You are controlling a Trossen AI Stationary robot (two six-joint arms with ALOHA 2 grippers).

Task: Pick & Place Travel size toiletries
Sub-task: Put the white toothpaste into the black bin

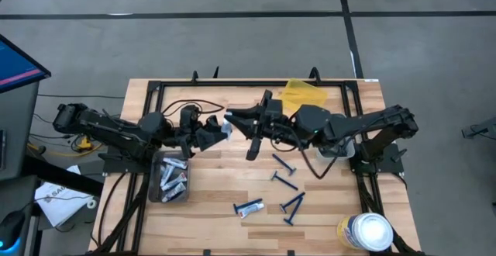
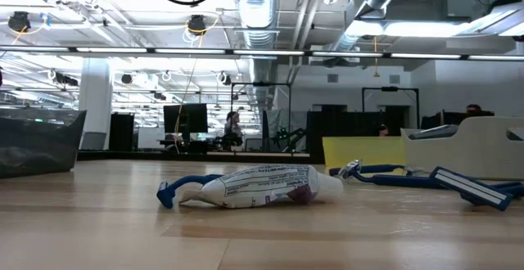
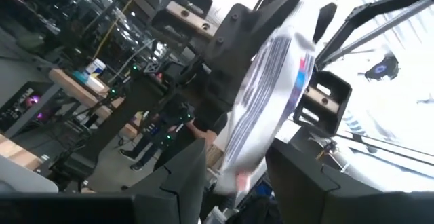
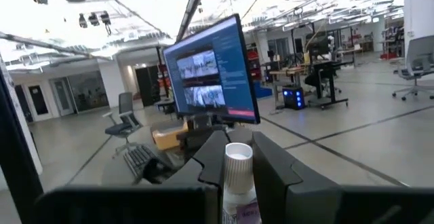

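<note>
One white-blue squeeze tube (image 2: pixel 260 186) lying flat, crumpled, printed.

A small white squeeze tube (image 1: pixel 225 126) with blue print is up in the air over the middle of the table, caught in the right gripper. Its white cap end (image 4: pixel 238 164) points up. Another white-and-blue tube (image 1: pixel 249 207) lies flat on the wood near the front. Thin blue razors (image 1: pixel 285 180) lie scattered just to its right. More little tubes (image 1: pixel 172 180) sit piled in a dark bin (image 1: pixel 154 177) on the left.
</note>
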